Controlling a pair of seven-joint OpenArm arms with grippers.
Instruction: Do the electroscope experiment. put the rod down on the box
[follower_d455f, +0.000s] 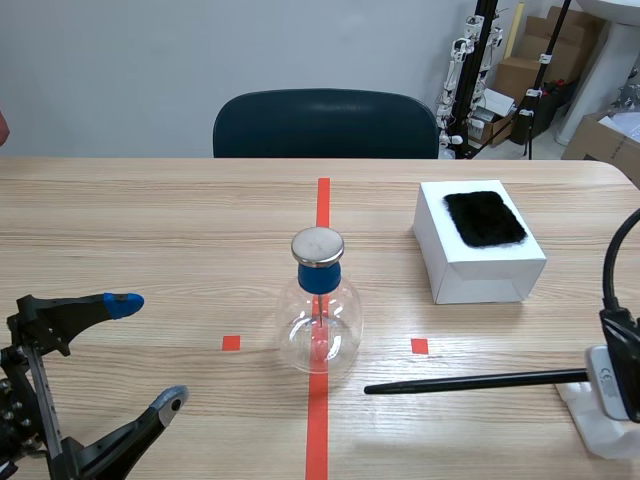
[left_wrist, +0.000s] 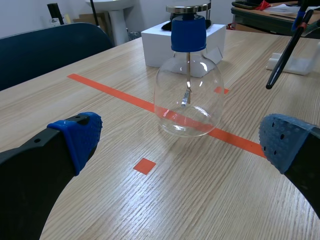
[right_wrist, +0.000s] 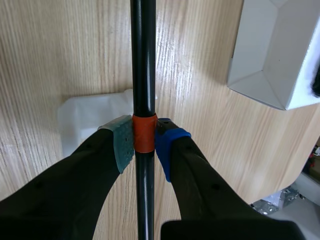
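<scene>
One glass electroscope is standing mid-table. One white box is sitting at its two o'clock, carrying one black fur patch. One black rod is showing at four o'clock, above one white block. One dark chair is standing at twelve.

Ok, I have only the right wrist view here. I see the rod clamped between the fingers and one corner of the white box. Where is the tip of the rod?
Observer: The rod reaches toward the left arm's side. Its tip stops just short of the glass flask and does not touch it.
Operator: Is something on top of the box? I see only its corner.
Observer: Yes, a black furry patch lies on top of the white box.
Operator: And the other arm?
Observer: The left gripper is open and holds nothing. The flask stands ahead of it.
</scene>
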